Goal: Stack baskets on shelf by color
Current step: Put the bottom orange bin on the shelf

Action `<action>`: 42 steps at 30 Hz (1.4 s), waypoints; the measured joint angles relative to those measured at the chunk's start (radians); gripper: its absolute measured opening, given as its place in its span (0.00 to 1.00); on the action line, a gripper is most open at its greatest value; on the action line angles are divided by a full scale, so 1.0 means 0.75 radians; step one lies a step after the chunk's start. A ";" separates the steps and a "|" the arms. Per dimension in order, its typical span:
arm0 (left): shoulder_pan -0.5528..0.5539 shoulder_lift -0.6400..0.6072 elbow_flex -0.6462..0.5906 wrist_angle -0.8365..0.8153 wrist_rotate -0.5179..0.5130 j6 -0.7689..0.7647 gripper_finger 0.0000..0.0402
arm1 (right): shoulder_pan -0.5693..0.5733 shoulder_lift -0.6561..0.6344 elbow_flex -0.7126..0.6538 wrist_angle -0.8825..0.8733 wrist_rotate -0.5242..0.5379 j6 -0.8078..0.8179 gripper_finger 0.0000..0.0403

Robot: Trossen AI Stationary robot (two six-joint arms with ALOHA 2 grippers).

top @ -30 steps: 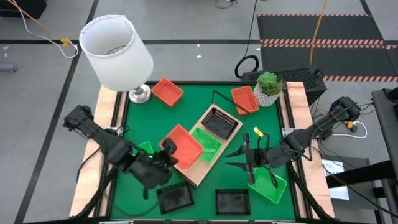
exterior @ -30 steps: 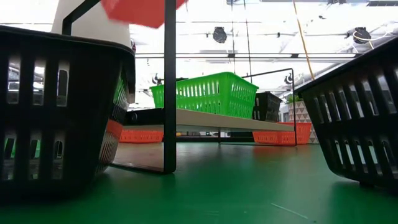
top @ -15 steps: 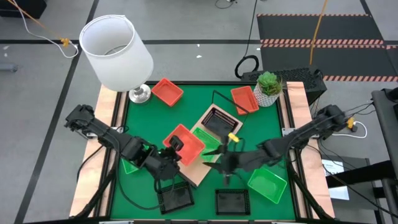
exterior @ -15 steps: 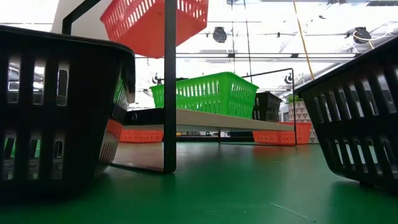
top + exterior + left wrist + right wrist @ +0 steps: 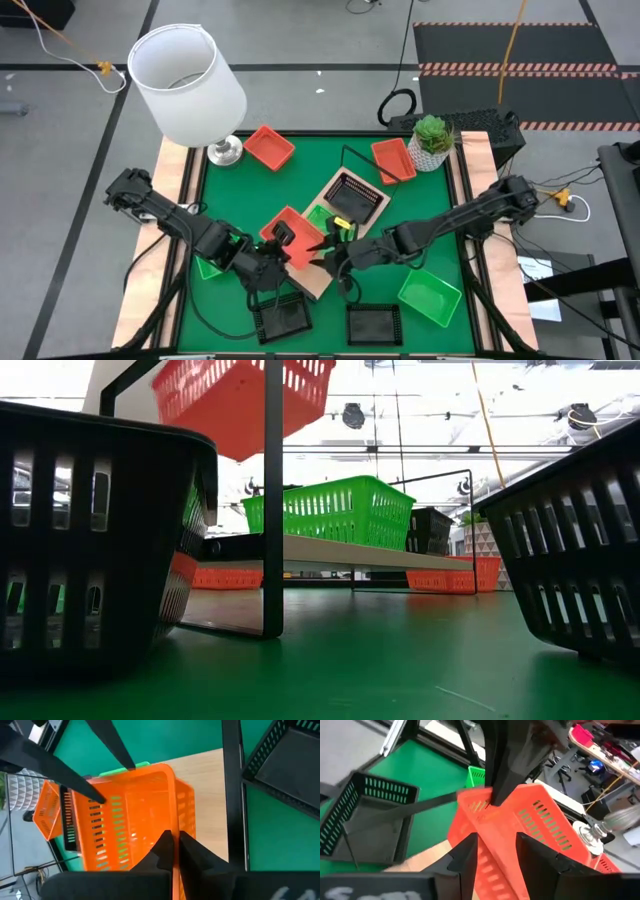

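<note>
My left gripper [image 5: 278, 240] [image 5: 176, 842] is shut on an orange basket [image 5: 300, 232] [image 5: 240, 400] and holds it in the air over the near end of the light-wood shelf [image 5: 345, 215]. My right gripper [image 5: 328, 252] [image 5: 496, 852] is open. It has reached in from the right, and its fingers stand on either side of this basket's wall [image 5: 495, 835]. A green basket [image 5: 322, 214] [image 5: 330, 510] and a black basket [image 5: 355, 195] sit flat on the shelf board. My left gripper pinches the orange basket's rim [image 5: 172, 822] on the side facing the table's left, one finger inside the wall and one outside. The fingers slant steeply down from the left. The basket is lifted clear and tilted. My right gripper's fingers [image 5: 467, 852] flank the basket's opposite wall; I cannot tell whether they touch it.
Two orange baskets [image 5: 268, 147] [image 5: 392, 160] lie at the far side, by a lamp [image 5: 190, 80] and a potted plant [image 5: 432, 140]. Two black baskets [image 5: 280, 318] [image 5: 373, 322] and a green one [image 5: 430, 295] lie near; another green one [image 5: 208, 267] is under my left arm.
My right gripper has swept from the table's right near side toward the left, up to the orange basket, and now straddles its wall. My left gripper has lowered the basket a little and tipped it; it stays held above the shelf's near end.
</note>
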 joint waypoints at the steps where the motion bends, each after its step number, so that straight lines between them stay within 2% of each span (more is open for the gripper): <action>1: 0.000 0.000 0.000 0.007 -0.001 -0.012 0.03 | 0.000 0.003 0.000 -0.004 -0.020 -0.016 0.30; 5: -0.003 0.000 0.001 0.015 0.001 -0.026 0.06 | -0.001 0.002 -0.001 -0.004 -0.081 -0.043 0.24; 11: -0.014 0.000 0.001 0.020 -0.006 -0.024 0.02 | -0.002 0.002 -0.001 -0.033 -0.098 -0.075 0.10; 14: -0.014 0.000 0.001 0.026 -0.014 -0.065 0.06 | -0.002 0.002 -0.001 -0.038 -0.120 -0.102 0.03; 25: -0.065 0.000 0.002 0.161 -0.027 -0.213 0.38 | 0.005 0.002 -0.003 -0.118 -0.187 -0.221 0.01; 31: -0.170 -0.003 0.003 0.227 -0.178 -0.281 0.51 | 0.012 0.002 -0.005 -0.117 -0.308 -0.291 0.01; 36: -0.251 -0.018 0.004 0.228 -0.322 -0.328 0.53 | 0.009 0.002 -0.043 -0.113 -0.363 -0.369 0.01; 42: -0.300 -0.064 0.004 0.231 -0.355 -0.349 0.49 | -0.002 0.002 -0.098 -0.101 -0.418 -0.421 0.01</action>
